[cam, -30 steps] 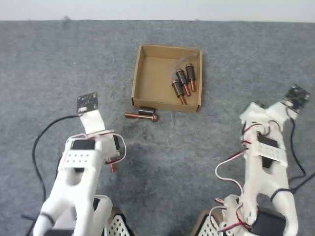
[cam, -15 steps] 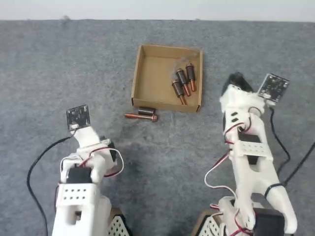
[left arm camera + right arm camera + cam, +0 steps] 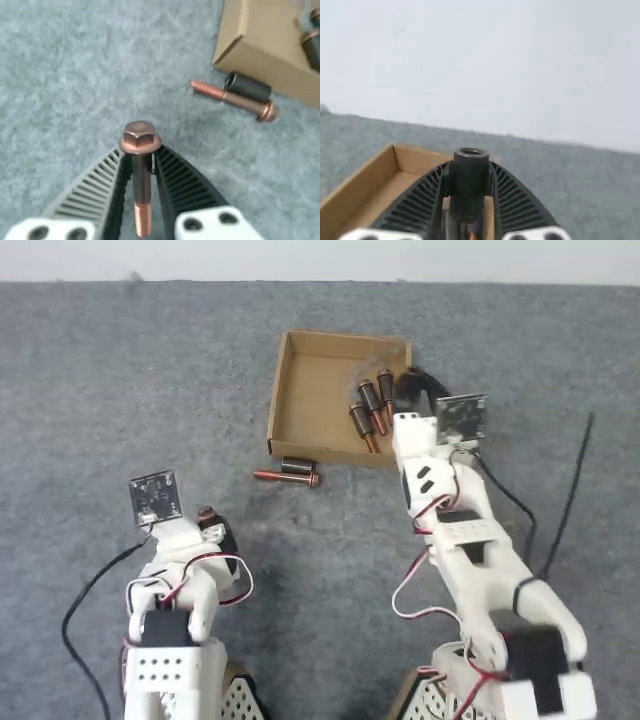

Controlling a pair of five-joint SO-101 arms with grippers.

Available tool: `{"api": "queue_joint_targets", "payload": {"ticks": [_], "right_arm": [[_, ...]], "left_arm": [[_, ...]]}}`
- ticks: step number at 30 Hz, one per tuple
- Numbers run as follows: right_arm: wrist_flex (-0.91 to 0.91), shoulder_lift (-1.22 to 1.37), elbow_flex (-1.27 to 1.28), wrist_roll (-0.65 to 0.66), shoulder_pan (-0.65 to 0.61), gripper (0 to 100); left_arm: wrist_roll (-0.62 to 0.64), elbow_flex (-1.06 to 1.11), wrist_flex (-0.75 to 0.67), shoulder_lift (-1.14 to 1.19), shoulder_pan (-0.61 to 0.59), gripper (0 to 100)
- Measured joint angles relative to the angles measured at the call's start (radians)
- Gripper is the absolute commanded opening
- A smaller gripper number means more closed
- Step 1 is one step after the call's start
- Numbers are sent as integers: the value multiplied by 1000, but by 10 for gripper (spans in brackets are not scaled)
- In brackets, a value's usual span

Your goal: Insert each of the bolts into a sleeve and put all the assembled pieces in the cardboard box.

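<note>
— What has shifted?
— The left arm has stayed almost in place. The right arm has swung in from the table's right side to the cardboard box (image 3: 283, 390).
— Start at the left.
— The left gripper (image 3: 141, 155) is clamped on a bolt (image 3: 141, 140) by its shank, with the hex head past the fingertips, above the grey carpet (image 3: 120, 370).
— Further along?
— A loose bolt (image 3: 232, 97) lies on the carpet just in front of the box's near wall. A loose sleeve (image 3: 247, 86) touches it on the box side, beside it rather than on it.
— Inside the box?
— Three assembled pieces (image 3: 372, 405) lie near its right wall.
— And the right?
— The right gripper (image 3: 470, 167) grips a black sleeve (image 3: 469, 182) lengthwise between its fingers. Copper shows at the sleeve's inner end, and the gripper sits at the box's right wall.
</note>
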Motion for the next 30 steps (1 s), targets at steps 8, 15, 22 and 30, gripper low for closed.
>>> {"api": "queue_joint_targets", "payload": {"ticks": [8,15,22,30], "right_arm": [[-187,227,-152,12,-29,7],[-281,391,-233,15,-103,7],[-468,420,-157,18,-232,7],[-657,420,25,18,-278,7]], "left_arm": [[0,-2,140,-146,0,12],[0,-2,141,-155,0,12],[0,-2,141,-155,0,12],[0,-2,141,-155,0,12]]}}
